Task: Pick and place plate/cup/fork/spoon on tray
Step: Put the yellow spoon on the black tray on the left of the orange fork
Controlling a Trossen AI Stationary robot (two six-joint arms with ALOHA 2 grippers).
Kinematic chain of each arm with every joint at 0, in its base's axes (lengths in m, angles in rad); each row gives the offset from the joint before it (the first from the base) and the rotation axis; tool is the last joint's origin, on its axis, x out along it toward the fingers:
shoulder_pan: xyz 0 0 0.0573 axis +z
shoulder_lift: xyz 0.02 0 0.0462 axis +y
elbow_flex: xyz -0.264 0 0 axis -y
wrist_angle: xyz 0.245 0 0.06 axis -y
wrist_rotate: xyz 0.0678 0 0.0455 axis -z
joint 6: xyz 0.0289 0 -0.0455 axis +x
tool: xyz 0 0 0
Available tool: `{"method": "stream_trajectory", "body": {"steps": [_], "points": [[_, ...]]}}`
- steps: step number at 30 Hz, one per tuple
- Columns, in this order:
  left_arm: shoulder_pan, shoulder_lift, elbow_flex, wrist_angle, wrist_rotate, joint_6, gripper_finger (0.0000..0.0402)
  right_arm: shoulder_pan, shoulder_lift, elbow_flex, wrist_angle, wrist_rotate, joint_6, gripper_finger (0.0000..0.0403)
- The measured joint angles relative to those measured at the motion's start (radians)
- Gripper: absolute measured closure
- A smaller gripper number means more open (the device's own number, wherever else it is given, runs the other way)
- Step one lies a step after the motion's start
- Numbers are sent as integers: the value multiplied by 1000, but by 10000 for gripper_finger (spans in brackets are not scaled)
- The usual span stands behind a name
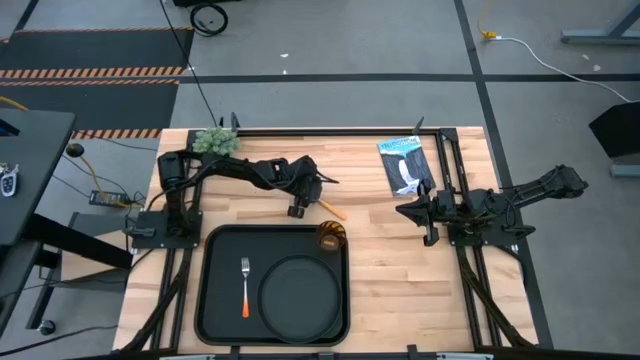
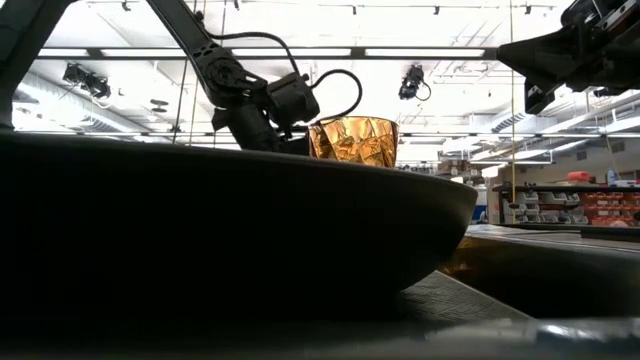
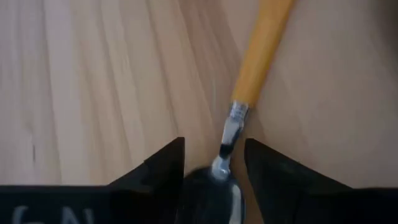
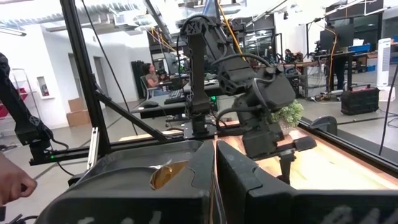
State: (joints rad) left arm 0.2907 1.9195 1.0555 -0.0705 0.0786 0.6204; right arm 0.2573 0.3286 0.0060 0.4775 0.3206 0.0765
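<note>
The black tray (image 1: pixel 215 300) lies at the table's near middle. On it are the round black plate (image 1: pixel 300 297), the fork (image 1: pixel 245 287) to the plate's left, and the amber cup (image 1: pixel 331 236) in the tray's far right corner. The cup also shows in the low view (image 2: pixel 355 140) behind the plate (image 2: pixel 200 230). The spoon (image 1: pixel 331 208) lies on the wood just beyond the tray. My left gripper (image 1: pixel 299 209) is down at the spoon's bowl end, shut on it. My right gripper (image 1: pixel 421 216) is shut and empty at the table's right. My left gripper has the spoon's silver bowl (image 3: pixel 216 177) between its two fingers (image 3: pixel 165 171), close to the neck. The fingers come from above, pointing down, one on each side of the bowl. The spoon lies flat on the table, and its orange handle (image 3: pixel 261 50) points away from the fingers.
A black and white packet (image 1: pixel 403 165) lies at the table's far right. A small green plant (image 1: pixel 215 142) stands at the far left edge. A person's hand (image 4: pixel 12 183) shows at the bottom left of the right wrist view.
</note>
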Motion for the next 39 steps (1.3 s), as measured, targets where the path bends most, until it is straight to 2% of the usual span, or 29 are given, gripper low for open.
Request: {"method": "stream_trajectory", "body": {"steps": [7, 12, 25, 34, 39], "points": [[-1, 15, 2, -2, 1, -13, 237, 0, 0, 0, 0, 0, 0, 380], [-10, 22, 4, -13, -1, -10, 262, 0, 0, 0, 0, 0, 0, 380], [-33, 13, 6, -115, -10, -6, 383, 0, 0, 0, 0, 0, 0, 380], [-34, -60, -4, -195, -34, -4, 374, 0, 0, 0, 1, 0, 0, 380], [-32, -110, -3, -259, -34, -3, 392, 0, 0, 0, 0, 0, 0, 380]]}}
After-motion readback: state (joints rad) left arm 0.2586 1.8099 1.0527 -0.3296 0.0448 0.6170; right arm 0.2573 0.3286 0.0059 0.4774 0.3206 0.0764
